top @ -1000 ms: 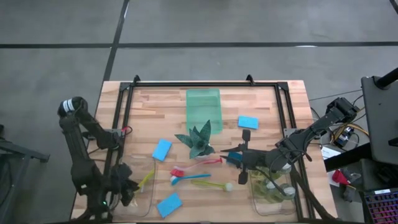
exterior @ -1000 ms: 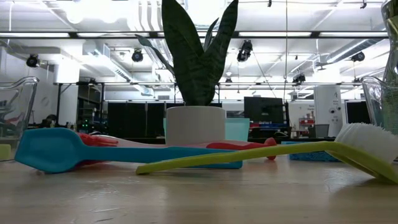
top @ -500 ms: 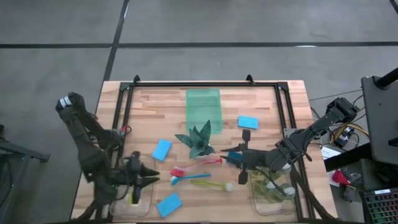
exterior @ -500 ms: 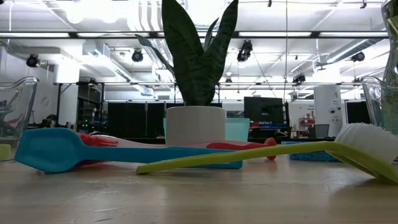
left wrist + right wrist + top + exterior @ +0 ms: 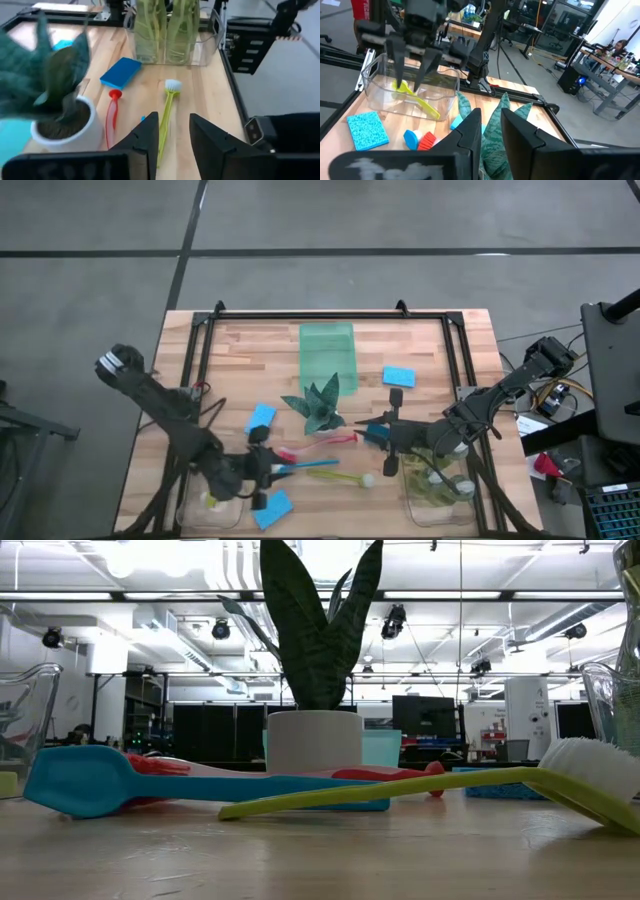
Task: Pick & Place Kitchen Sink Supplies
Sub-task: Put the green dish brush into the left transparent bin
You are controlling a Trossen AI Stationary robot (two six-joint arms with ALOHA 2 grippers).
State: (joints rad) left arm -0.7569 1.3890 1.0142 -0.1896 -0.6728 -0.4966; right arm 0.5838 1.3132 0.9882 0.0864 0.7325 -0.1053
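the wooden counter (image 5: pixel 240 355) carries everything, with a translucent green tray (image 5: pixel 326 350) at its far middle and the potted snake plant (image 5: pixel 320 406) just in front of it. a clear bin (image 5: pixel 437 492) at the near right corner holds the soap bottles (image 5: pixel 432 476), and another clear bin (image 5: pixel 208 502) sits at the near left corner with a yellow brush (image 5: pixel 417 99) lying in it. blue sponges are scattered about: one (image 5: pixel 399 376) right of the tray, one (image 5: pixel 261 419) left of the plant, one (image 5: pixel 273 508) near the front edge. between the bins lie the blue brush (image 5: pixel 305 466), the red brush (image 5: pixel 318 445) and another yellow-green brush (image 5: pixel 343 475), close together. the left tool (image 5: pixel 259 471) hangs over the heads of the blue and red brushes, fingers (image 5: pixel 147 140) apart and empty. the right tool (image 5: pixel 394 420) waits just right of the plant, its fingers (image 5: pixel 470 131) parted too, holding nothing.
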